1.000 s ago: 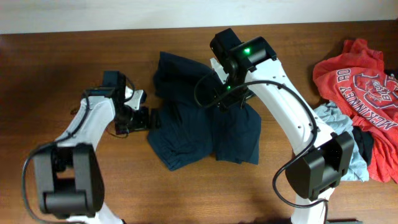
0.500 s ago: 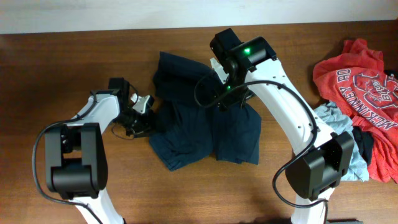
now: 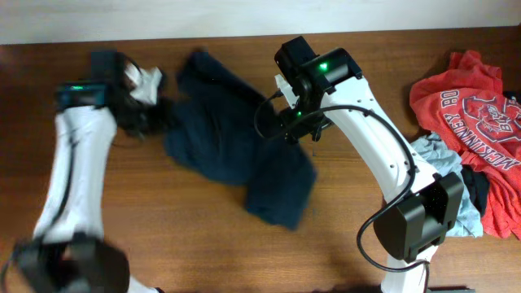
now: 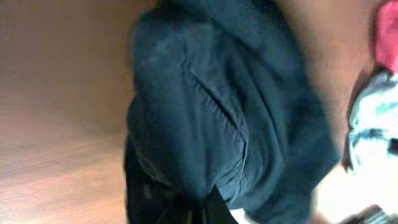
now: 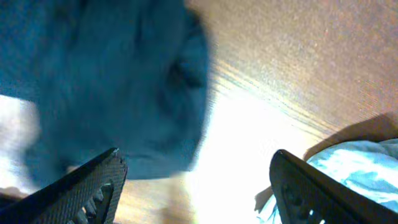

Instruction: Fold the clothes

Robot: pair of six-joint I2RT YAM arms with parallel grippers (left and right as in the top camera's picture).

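The clothes point(image 3: 236, 146), a wrinkled dark navy garment, hang from my left gripper, partly lifted off the middle of the wooden table. My left gripper point(image 3: 155, 114) is at their upper left end, shut on a bunch of the fabric. In the left wrist view the navy cloth point(image 4: 217, 93) fills the middle of the frame and gathers into the closed fingers at the bottom, where my left gripper point(image 4: 200, 211) pinches it. My right gripper point(image 3: 299, 129) hovers over the garment's right edge, open and holding nothing. In the right wrist view the right gripper point(image 5: 196, 193) has its fingers wide apart, with the clothes point(image 5: 112, 81) at the upper left.
A red T-shirt point(image 3: 472, 98) with white lettering lies at the right edge of the table. A pale blue-grey garment point(image 3: 435, 155) lies beside it, also showing in the right wrist view point(image 5: 354, 168). Bare wood point(image 3: 163, 228) spreads at the front left.
My left gripper closed on the garment's left edge and swung up and to the left, dragging the garment left and stretching it out. The right arm stayed where it was.
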